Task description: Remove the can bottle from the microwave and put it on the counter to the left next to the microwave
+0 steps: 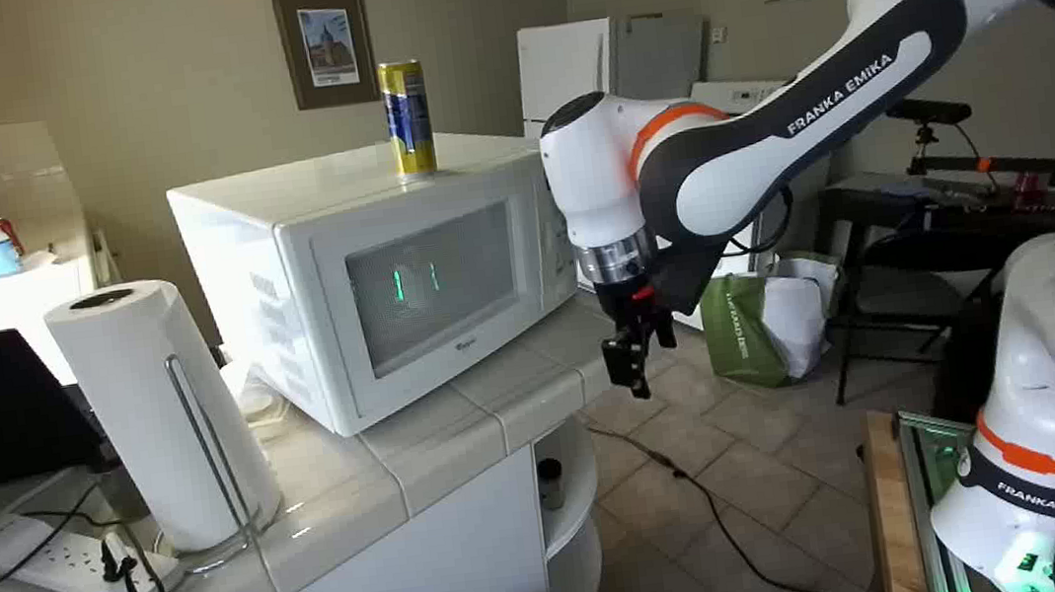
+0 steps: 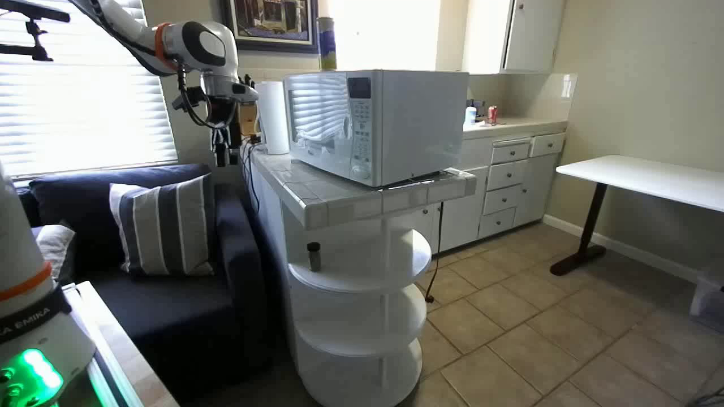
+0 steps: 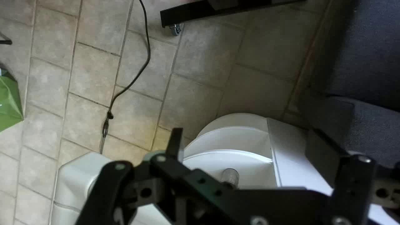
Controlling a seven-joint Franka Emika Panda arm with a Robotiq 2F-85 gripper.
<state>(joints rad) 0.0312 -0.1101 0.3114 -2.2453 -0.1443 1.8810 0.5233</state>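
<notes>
Beige walls (image 1: 166,89) and a tile floor (image 1: 764,458) enclose the work area, where we find a pale tiled tabletop (image 1: 448,422) carrying the microwave (image 1: 318,290), a white unit with its door closed. The can bottle (image 1: 409,116), yellow and blue, stands upright on top of the microwave, near the front edge. We confirm this position in both exterior views.

In an exterior view we read the full control panel (image 2: 362,127), and we locate a striped pillow (image 2: 167,223) on a dark sofa (image 2: 164,322). In an exterior view we identify a power strip (image 1: 61,563) lying near the paper-towel roll (image 1: 164,417).

The gripper (image 1: 651,361) points downward over the floor, beside the end of the tabletop and well apart from the can bottle. It is released: in the wrist view we observe the fingers (image 3: 175,142) spread, with a wide gap between them. The same view looks down on curved shelves (image 3: 253,170) and adds a caster (image 3: 175,29). We see a small jar (image 3: 230,176) on the upper shelf in all three views.
</notes>
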